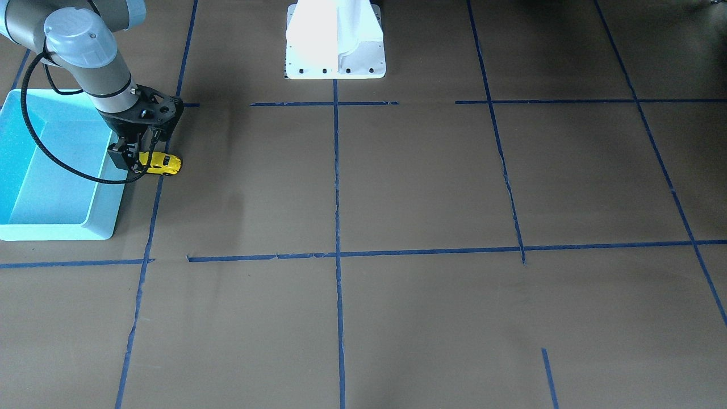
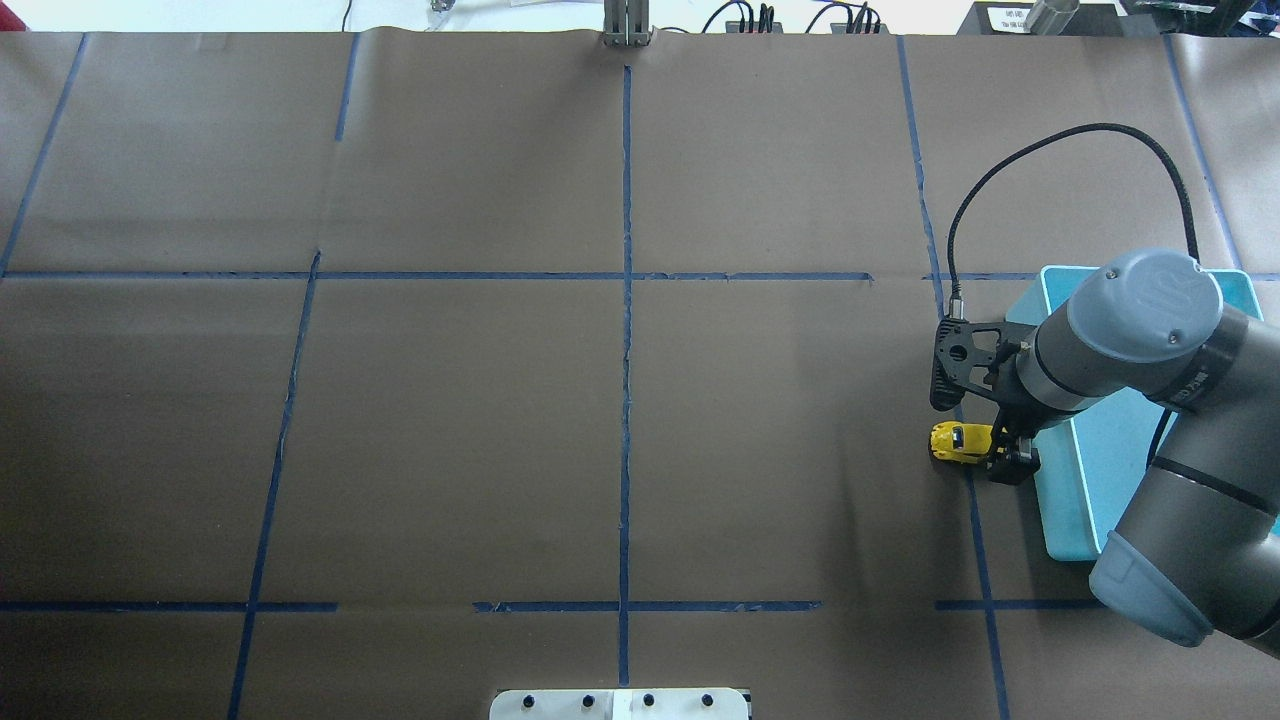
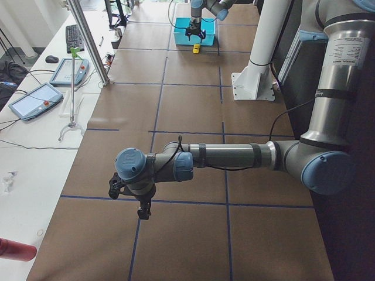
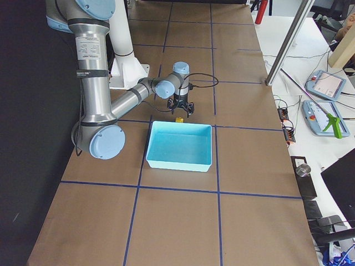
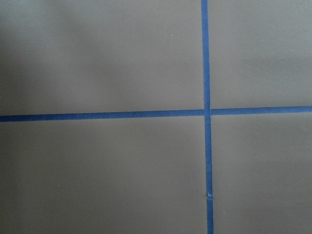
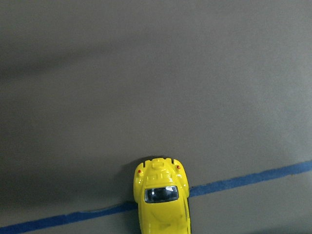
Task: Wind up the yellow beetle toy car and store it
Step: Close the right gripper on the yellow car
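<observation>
The yellow beetle toy car (image 1: 163, 163) stands on the brown table on a blue tape line, just beside the turquoise bin (image 1: 51, 187). My right gripper (image 1: 135, 162) is low over the car's bin-side end, and its fingers are open, not holding it. The overhead view shows the car (image 2: 957, 440) sticking out to the left of the gripper (image 2: 1005, 456), with the bin (image 2: 1080, 490) to the right. In the right wrist view the car (image 6: 161, 204) sits at the bottom edge. My left gripper (image 3: 143, 212) shows only in the exterior left view, far from the car; I cannot tell whether it is open or closed.
The white robot base (image 1: 335, 40) stands at the table's robot side. Blue tape lines (image 1: 336, 170) split the brown paper into squares. The right arm's black cable (image 2: 1060, 150) loops above the wrist. The bin's near wall is right beside the gripper.
</observation>
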You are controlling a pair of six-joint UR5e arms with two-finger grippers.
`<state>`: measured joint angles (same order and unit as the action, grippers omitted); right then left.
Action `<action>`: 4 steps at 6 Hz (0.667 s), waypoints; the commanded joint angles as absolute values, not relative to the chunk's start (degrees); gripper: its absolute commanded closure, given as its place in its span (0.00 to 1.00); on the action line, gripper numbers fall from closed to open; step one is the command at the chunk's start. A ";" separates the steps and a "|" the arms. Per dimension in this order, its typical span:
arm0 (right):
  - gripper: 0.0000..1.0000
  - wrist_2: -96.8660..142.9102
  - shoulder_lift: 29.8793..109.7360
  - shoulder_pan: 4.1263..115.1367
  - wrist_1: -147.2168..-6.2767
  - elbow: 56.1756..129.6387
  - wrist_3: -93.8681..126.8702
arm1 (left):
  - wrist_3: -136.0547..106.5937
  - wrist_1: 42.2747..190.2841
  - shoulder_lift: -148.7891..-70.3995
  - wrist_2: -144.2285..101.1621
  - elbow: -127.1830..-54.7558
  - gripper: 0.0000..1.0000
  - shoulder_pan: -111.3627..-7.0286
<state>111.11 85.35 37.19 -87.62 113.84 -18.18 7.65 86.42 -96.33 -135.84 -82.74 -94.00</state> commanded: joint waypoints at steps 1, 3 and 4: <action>0.00 110.92 84.55 35.87 -87.45 111.10 -19.25 | 7.65 86.31 -96.24 -135.88 -82.79 0.00 -94.04; 0.01 111.00 84.20 35.33 -86.84 108.30 -19.16 | 7.65 86.40 -96.41 -135.88 -82.97 0.00 -94.04; 0.09 110.48 83.94 35.33 -86.84 108.19 -19.16 | 7.65 86.31 -96.33 -135.97 -83.58 0.00 -94.04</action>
